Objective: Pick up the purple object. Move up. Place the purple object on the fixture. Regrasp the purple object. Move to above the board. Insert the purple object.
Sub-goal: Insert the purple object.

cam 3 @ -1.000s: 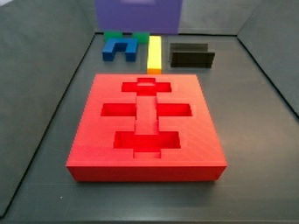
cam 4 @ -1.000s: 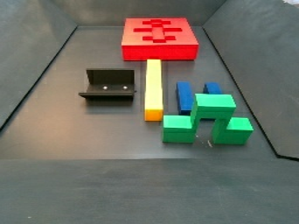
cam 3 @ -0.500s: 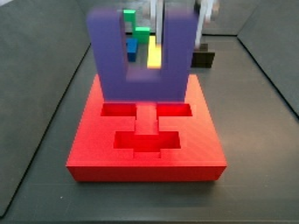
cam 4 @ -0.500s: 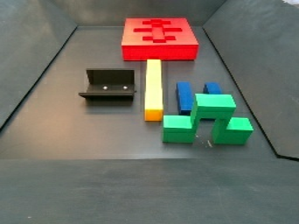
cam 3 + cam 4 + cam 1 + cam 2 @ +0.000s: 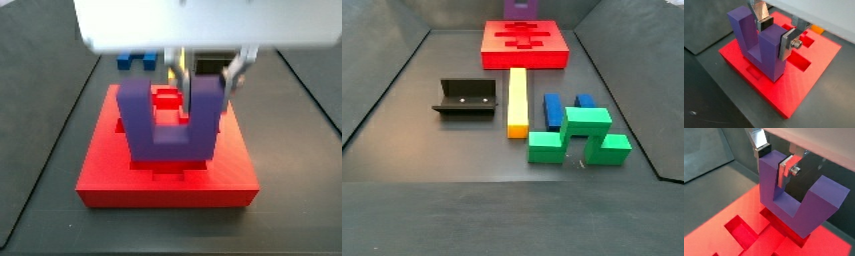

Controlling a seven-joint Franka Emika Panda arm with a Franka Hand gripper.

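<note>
The purple object (image 5: pixel 754 42) is a chunky U-shaped block hanging with its prongs upward, seen in both wrist views and in a side view (image 5: pixel 167 130). My gripper (image 5: pixel 775 32) is shut on one prong, with a silver finger on each face of it (image 5: pixel 774 160). The block's base sits low over one end of the red board (image 5: pixel 107 175), above its cross-shaped recesses (image 5: pixel 744 230). I cannot tell whether it touches the board. In a side view only a sliver of the purple object (image 5: pixel 520 8) shows behind the board (image 5: pixel 502 50). The black fixture (image 5: pixel 465 98) stands empty.
A long yellow bar (image 5: pixel 517 100), a blue piece (image 5: pixel 552 108) and a green block (image 5: pixel 580 135) lie on the grey floor beside the fixture. Sloping grey walls enclose the floor. The gripper body (image 5: pixel 187 25) hides the far end of the bin in a side view.
The purple object has come down and back over the board with the gripper on it. Its base now peeks in at the far edge in the side view that lacked it before.
</note>
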